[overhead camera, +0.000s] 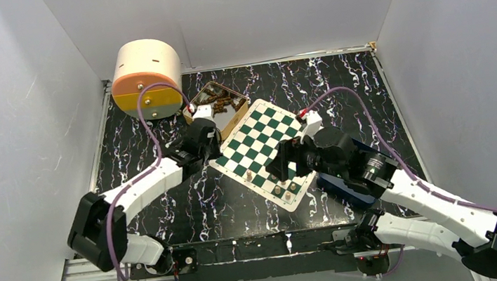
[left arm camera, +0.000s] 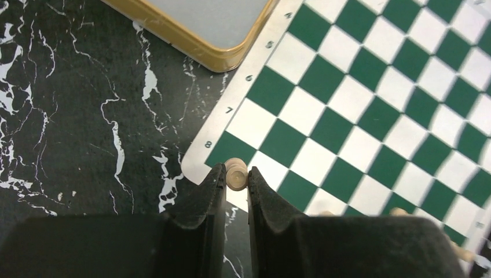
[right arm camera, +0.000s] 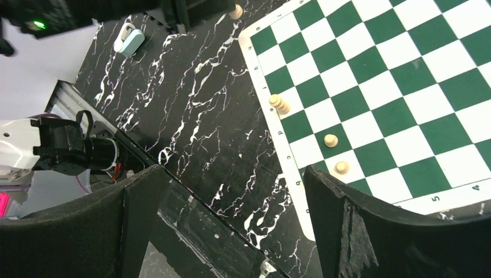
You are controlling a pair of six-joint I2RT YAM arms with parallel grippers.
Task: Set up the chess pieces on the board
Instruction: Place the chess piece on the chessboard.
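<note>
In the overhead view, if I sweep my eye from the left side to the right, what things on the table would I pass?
Round cream and orange container → open box of dark pieces → green and white board → dark blue tray, partly hidden under the right arm.

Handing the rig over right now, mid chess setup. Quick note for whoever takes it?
Left gripper: shut on a chess piece at the board corner by the 8 mark, not yet released.
Right gripper: open, empty, over the board's near edge.
Done: several pieces stand in squares along that edge.
Left: set down the held piece, then the rest. Brown items, likely more pieces, lie in the gold-rimmed tray.
</note>
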